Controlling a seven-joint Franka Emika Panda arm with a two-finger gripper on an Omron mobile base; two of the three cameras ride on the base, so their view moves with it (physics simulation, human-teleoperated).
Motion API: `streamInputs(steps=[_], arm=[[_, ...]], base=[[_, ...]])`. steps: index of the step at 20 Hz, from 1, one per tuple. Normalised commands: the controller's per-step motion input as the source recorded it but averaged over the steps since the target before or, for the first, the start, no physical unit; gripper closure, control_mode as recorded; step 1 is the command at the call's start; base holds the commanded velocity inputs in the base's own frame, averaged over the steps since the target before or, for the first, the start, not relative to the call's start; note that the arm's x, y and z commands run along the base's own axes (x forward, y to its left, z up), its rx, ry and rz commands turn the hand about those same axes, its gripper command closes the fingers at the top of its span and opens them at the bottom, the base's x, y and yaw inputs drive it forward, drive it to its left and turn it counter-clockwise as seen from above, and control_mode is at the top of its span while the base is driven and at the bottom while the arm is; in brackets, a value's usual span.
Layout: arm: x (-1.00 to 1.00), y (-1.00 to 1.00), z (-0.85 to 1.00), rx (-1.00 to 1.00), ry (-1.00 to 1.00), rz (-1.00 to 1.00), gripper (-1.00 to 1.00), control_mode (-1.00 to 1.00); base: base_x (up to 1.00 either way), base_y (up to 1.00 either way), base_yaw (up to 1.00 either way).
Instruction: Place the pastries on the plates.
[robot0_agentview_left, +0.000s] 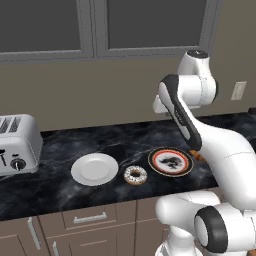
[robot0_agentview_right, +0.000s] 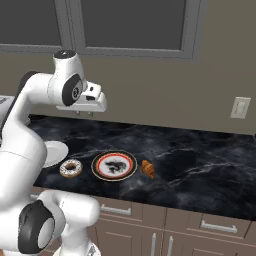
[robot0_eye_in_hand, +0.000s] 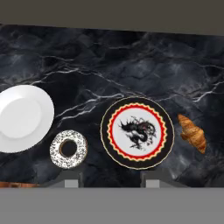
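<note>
While it hangs high above the black-rimmed plate (robot0_eye_in_hand: 137, 132), the hand (robot0_agentview_right: 84, 113) is open and empty.

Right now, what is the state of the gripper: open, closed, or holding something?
Gripper: open and holding nothing, high above the black marble counter, over the black-rimmed plate with an orange-red ring.

No readable text; the black-rimmed plate (robot0_eye_in_hand: 137, 133) bears only a dark dragon-like motif.
</note>
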Motion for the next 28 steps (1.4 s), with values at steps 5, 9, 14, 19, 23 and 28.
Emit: streamInputs(steps=[5, 9, 14, 19, 23, 28], arm=[[-0.61, 0.00, 0.09, 0.01, -0.22, 0.00, -1.00, -1.00], [-0.93, -0.03, 0.00, -0.05, -0.28, 0.00, -1.00, -1.00], [-0.76, -0.45, -0.03, -0.06, -0.14, -0.02, -1.00, -1.00], [0.06, -0.77, 0.00, -0.01, 0.10, 0.08, -1.00, -1.00], [0.89, -0.44, 0.00, 0.01, 0.04, 0.14, -1.00, -1.00], [0.80, -0.28, -0.08, 0.00, 0.04, 0.10, -1.00, -1.00]], base=[[0.00, 0.00, 0.00], [0.00, 0.00, 0.00], [0.00, 0.00, 0.00], [0.00, 0.00, 0.00], [0.00, 0.00, 0.00], [0.00, 0.00, 0.00]])
